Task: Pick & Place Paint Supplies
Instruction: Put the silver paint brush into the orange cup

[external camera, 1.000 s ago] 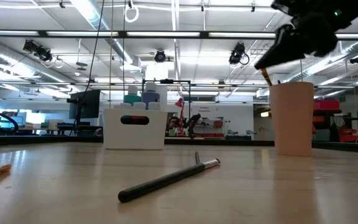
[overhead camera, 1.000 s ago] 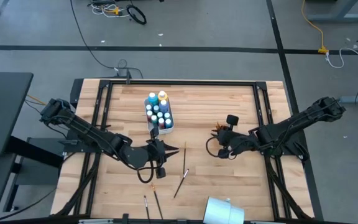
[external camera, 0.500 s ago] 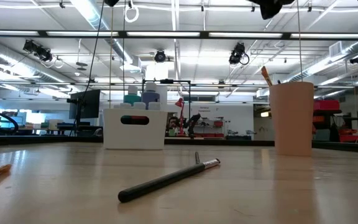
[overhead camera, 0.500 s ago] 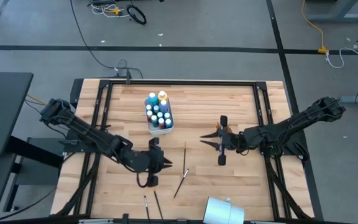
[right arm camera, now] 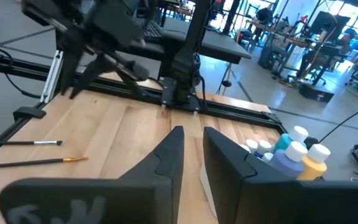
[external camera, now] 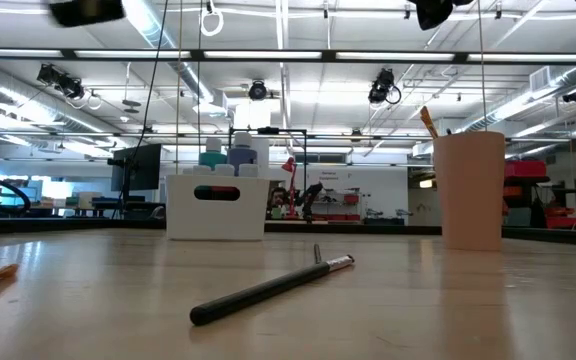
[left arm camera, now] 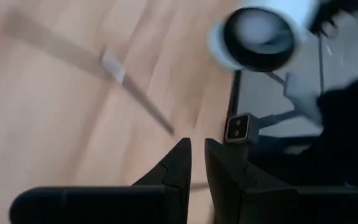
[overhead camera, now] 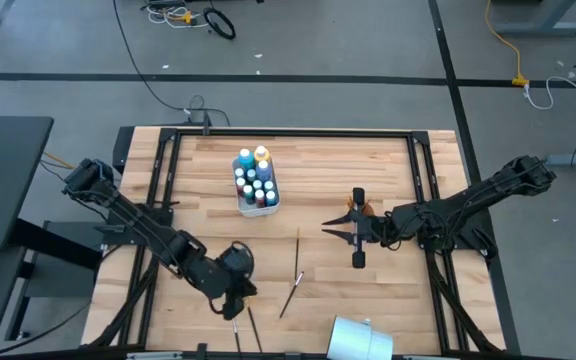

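A white bin of paint bottles [overhead camera: 257, 184] [external camera: 216, 205] stands toward the far side of the table. Thin brushes lie flat on the wood: two in the middle [overhead camera: 299, 255] [overhead camera: 290, 293] and two by the near edge [overhead camera: 236, 333] [overhead camera: 254, 328]. A tan cup [external camera: 473, 190] stands upright with one brush's bristle end sticking out of it. My left gripper [overhead camera: 233, 306] [left arm camera: 197, 149] hovers slightly open above the near-edge brushes and holds nothing. My right gripper [overhead camera: 328, 229] [right arm camera: 191, 134] hangs slightly open and empty, high above the table beside the cup.
A white round container [overhead camera: 360, 338] [left arm camera: 257, 40] lies at the table's near edge, right of the left gripper. Black frame rails [overhead camera: 158, 180] run along the table's left, right and far sides. Bare wood lies between the bin and the right arm.
My left gripper has travelled from beside the bin toward the table's near edge and slightly left, ending over the two near-edge brushes. My right gripper rose off the tan cup, shifted a little left and turned, then held still. The brush stays standing in the cup.
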`<state>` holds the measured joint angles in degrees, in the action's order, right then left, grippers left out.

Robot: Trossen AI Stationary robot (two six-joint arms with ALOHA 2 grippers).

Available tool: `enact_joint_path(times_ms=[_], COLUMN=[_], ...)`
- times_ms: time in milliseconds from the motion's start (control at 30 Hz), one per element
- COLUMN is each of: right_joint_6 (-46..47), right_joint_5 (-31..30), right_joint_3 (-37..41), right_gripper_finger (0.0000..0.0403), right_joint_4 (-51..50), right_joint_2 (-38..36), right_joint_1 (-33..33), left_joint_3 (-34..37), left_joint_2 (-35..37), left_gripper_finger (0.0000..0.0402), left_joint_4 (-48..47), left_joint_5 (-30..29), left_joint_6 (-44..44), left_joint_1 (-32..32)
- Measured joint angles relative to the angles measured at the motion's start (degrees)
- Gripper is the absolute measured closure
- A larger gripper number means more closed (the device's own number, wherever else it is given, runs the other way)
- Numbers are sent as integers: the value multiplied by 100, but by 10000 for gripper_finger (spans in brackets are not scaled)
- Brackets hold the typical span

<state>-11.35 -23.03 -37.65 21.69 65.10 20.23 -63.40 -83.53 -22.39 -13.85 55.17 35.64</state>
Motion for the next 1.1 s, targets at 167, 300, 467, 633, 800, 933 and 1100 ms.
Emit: enact_joint_path(times_ms=[167, 300, 467, 633, 800, 933, 1100], right_joint_6=[2, 4, 4, -2, -7, -9, -11], right_joint_5=[0, 0, 0, 0, -2, 0, -2], right_joint_3=[0, 0, 0, -2, -2, -2, -2], right_gripper_finger=[337, 337, 337, 337, 337, 337, 337], right_joint_4=[0, 0, 0, -7, -24, -30, -33], right_joint_2=[0, 0, 0, 0, 0, 0, 0], right_joint_1=[0, 0, 0, 0, 0, 0, 0], left_joint_3=[7, 7, 8, 9, 9, 9, 9], left_joint_2=[0, 0, -107, -559, -1069, -1317, -1418], left_gripper_finger=[347, 347, 347, 347, 347, 347, 347], left_joint_4=[-997, -1604, -1753, -1757, -1670, -1608, -1438], left_joint_5=[673, 888, 1020, 1122, 1461, 1508, 1266], left_joint_6=[2681, 4203, 4934, 5403, 5544, 5641, 5990], left_joint_1=[190, 319, 429, 492, 499, 503, 547])
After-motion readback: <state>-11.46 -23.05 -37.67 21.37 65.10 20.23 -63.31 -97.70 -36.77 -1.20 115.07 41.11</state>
